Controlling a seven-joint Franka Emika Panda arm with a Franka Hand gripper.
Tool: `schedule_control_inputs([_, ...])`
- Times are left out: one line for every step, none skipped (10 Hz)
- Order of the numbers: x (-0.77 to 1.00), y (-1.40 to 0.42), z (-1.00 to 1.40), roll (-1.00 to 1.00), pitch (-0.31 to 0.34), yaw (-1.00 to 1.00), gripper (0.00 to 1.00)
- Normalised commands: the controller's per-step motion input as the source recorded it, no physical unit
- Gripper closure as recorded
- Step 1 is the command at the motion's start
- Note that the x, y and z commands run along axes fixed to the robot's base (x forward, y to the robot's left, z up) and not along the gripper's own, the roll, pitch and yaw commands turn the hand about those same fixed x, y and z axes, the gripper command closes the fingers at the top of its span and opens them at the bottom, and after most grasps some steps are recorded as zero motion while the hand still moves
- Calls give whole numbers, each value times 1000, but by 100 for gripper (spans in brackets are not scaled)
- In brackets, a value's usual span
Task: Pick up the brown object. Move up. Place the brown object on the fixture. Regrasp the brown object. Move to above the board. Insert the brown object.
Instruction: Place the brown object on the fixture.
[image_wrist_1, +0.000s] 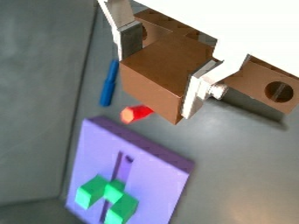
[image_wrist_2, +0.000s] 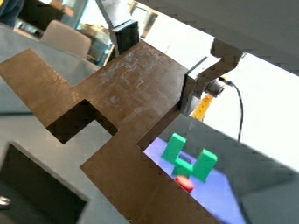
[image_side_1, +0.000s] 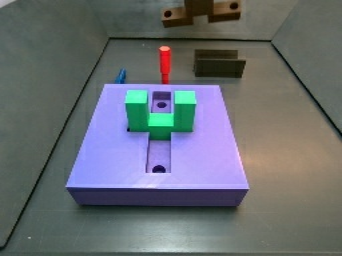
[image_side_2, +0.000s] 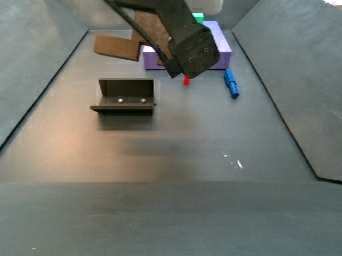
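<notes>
My gripper (image_wrist_1: 163, 68) is shut on the brown object (image_wrist_1: 263, 87), a brown block with two side arms and a round hole in each. It hangs high above the floor in both side views, the brown object (image_side_1: 201, 13) at the back of the enclosure. Silver fingers (image_wrist_2: 198, 86) press on both of its sides. The fixture (image_side_1: 219, 65) stands on the floor below and a little to the side, seen again as the fixture (image_side_2: 123, 97), with nothing on it. The lavender board (image_side_1: 167, 150) lies flat with a slot along its middle.
A bright green U-shaped block (image_side_1: 160, 108) sits on the board over the slot. An upright red peg (image_side_1: 164, 62) stands just behind the board and a blue piece (image_side_1: 118, 76) lies on the floor beside it. Grey walls enclose the floor.
</notes>
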Motion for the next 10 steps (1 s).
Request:
schedule_control_inputs([751, -111, -114, -274, 774, 0, 100])
schedule_control_inputs([854, -9, -57, -443, 503, -26, 100])
schedule_control_inputs([714, 0, -137, -677, 89, -243, 100])
schedule_control_inputs([686, 0, -346, 29, 0, -394, 100])
schedule_control_inputs([663, 0, -543, 497, 0, -489, 100])
schedule_control_inputs([529, 0, -486, 649, -91, -417, 100])
schedule_control_inputs([574, 0, -369, 754, 0, -220, 100])
schedule_control_inputs([703, 0, -203, 591, 0, -86, 100])
schedule_control_inputs([631, -83, -194, 123, 66, 77, 100])
schedule_control_inputs([497, -294, -154, 0, 74, 409, 100])
